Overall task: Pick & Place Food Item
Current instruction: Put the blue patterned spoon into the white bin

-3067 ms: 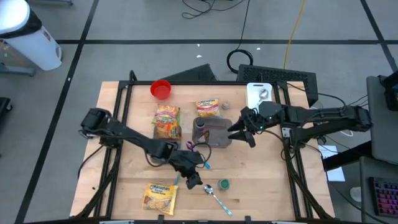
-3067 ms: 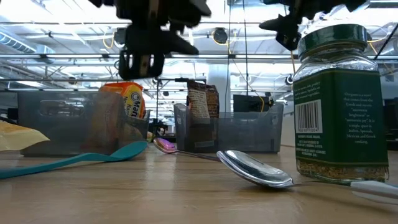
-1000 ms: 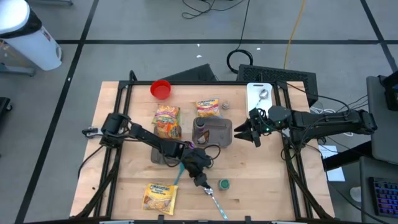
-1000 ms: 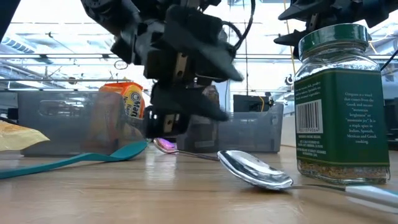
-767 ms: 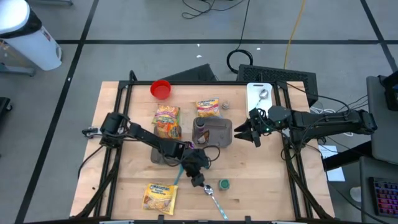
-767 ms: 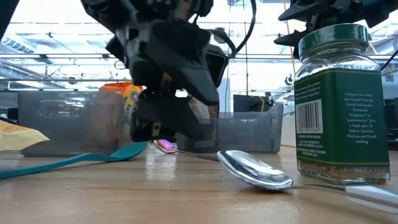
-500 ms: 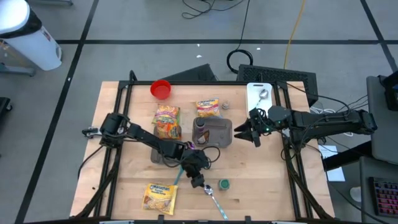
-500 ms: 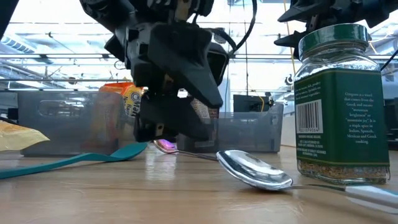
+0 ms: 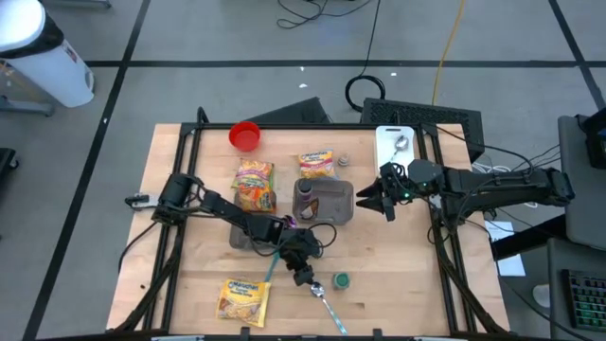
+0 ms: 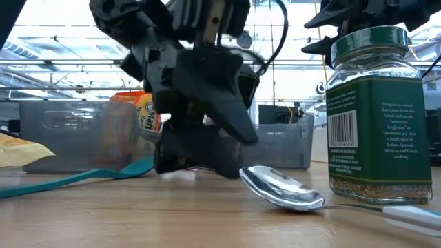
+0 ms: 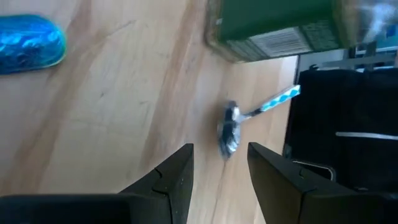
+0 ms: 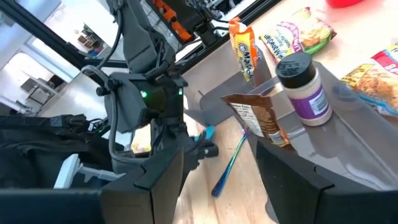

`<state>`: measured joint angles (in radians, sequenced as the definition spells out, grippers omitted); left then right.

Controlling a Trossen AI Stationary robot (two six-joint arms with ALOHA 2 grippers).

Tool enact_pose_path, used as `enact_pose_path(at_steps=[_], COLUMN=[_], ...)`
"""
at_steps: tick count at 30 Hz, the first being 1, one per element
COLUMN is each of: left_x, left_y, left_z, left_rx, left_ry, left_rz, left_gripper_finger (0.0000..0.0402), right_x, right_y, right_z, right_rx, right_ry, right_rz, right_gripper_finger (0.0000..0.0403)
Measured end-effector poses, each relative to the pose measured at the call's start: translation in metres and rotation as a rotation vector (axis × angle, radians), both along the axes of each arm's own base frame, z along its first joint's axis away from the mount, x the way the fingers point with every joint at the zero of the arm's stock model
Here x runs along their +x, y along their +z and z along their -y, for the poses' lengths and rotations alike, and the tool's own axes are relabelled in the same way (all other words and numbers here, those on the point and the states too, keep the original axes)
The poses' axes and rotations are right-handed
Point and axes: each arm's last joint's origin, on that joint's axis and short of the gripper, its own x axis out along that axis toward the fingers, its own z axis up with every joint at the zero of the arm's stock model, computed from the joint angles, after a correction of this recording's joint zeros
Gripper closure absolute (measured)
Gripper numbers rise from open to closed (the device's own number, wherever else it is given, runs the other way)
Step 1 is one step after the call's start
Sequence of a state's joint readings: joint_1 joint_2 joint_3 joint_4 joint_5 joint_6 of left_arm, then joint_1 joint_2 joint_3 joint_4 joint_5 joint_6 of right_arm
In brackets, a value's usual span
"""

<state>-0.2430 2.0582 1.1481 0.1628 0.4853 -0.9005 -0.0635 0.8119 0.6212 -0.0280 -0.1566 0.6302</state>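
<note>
- Right at the front edge, a yellow noodle packet (image 9: 241,297) lies flat near the left corner; its print reads Maruchan.
- Beside it toward the middle, a metal spoon (image 10: 282,187) lies bowl up, and a green spice jar (image 10: 375,114) stands upright just beside the bowl. The jar's label shows a barcode and white text too small to read.
- Low over the wood, the left gripper (image 9: 305,278) hangs just behind the spoon, jaws parted with nothing between them.
- A teal spoon (image 10: 76,178) lies beside that gripper, angled back toward the trays.
- Open room now: the table (image 9: 407,275) is bare wood to the right of the jar, out to the black side rail.
- Mid-table, a grey tray (image 9: 333,199) holds a brown pouch (image 12: 255,118) and a dark-capped white bottle (image 12: 303,87).
- Off the tray's right end, the right gripper (image 9: 377,201) hovers, fingers apart and empty.
- Farther back lie two snack bags (image 9: 256,185), writing unclear.
- At the far edge stand a red cup (image 9: 244,135) and a white board (image 9: 395,144).
</note>
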Motion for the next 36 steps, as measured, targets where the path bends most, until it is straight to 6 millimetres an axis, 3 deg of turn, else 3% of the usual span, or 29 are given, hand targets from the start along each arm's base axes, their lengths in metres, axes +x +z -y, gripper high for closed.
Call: enact_pose_path(at_steps=[36], left_x=[0.004], left_y=[-0.013], left_z=[0.005], left_rx=[-0.087], left_ry=[-0.049], left_rz=[-0.007], left_gripper_finger=[0.0245], right_x=[0.0], right_y=[-0.001], right_z=[0.002], right_rx=[-0.044], right_ry=[-0.012], right_rz=[-0.005], right_gripper_finger=[0.0206])
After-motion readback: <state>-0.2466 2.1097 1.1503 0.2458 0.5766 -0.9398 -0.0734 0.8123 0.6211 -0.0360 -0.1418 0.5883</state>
